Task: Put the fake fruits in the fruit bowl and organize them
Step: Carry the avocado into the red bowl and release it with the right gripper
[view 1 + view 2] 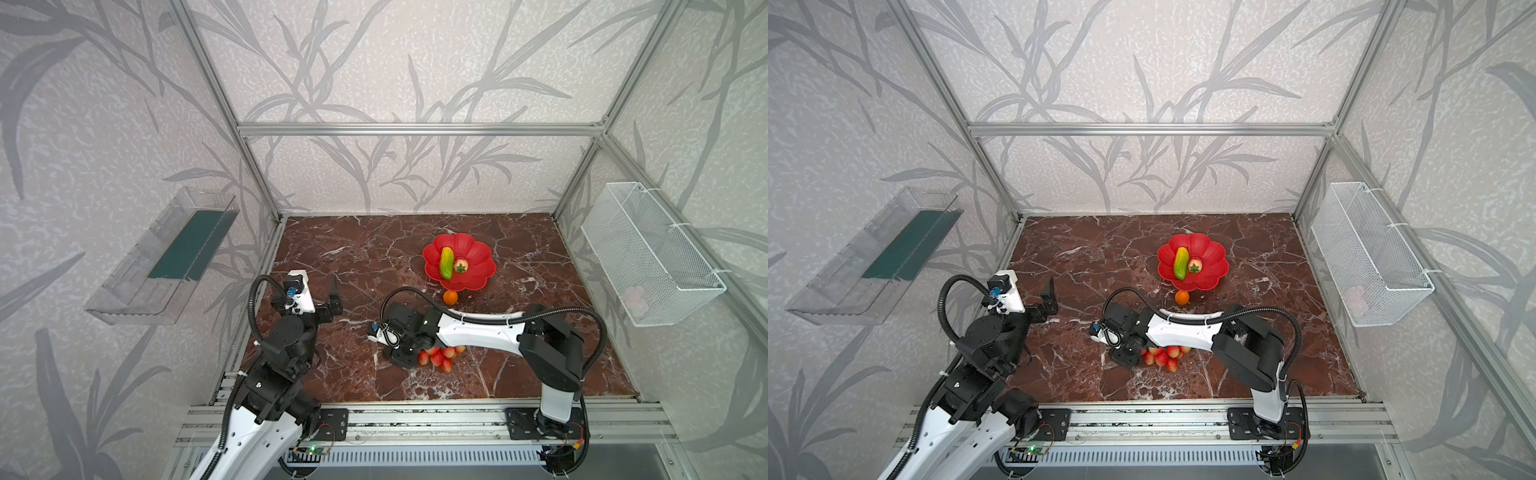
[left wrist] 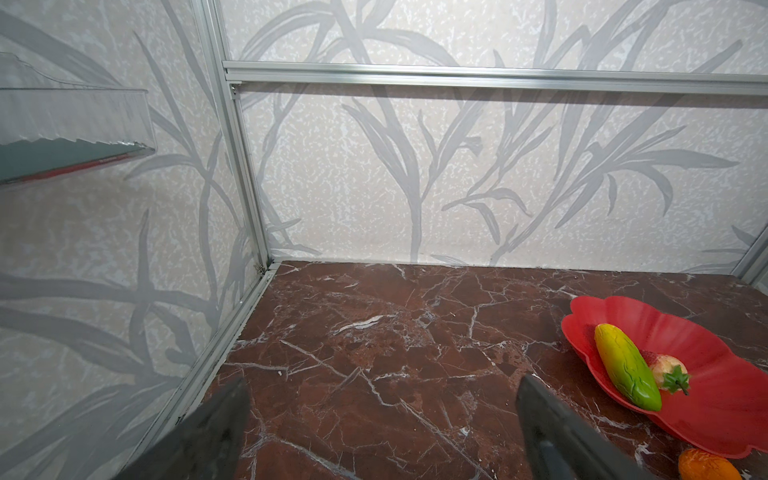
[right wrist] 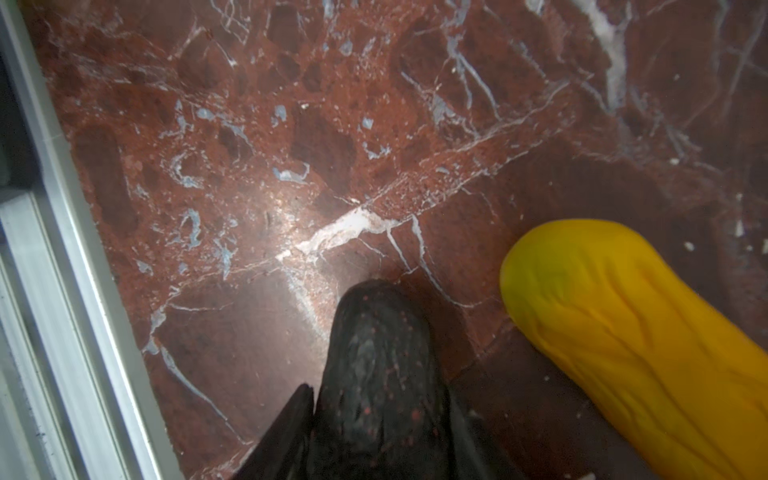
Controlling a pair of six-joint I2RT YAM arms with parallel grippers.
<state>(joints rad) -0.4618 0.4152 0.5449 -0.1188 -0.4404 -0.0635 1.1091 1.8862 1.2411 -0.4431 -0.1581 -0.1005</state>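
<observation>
Dark rough plastic avocado [image 3: 374, 332] is between right end effector's closing jaws; likely light, stiff, grippy, best held across its belly. Left end effector [image 2: 382, 384] stands released.

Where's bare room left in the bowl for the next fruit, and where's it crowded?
Free: right and far petals of the fruit bowl, beyond the strawberry. Crowded: its left-centre, filled by the green oblong and strawberry; the orange ball sits outside the near rim.
</observation>
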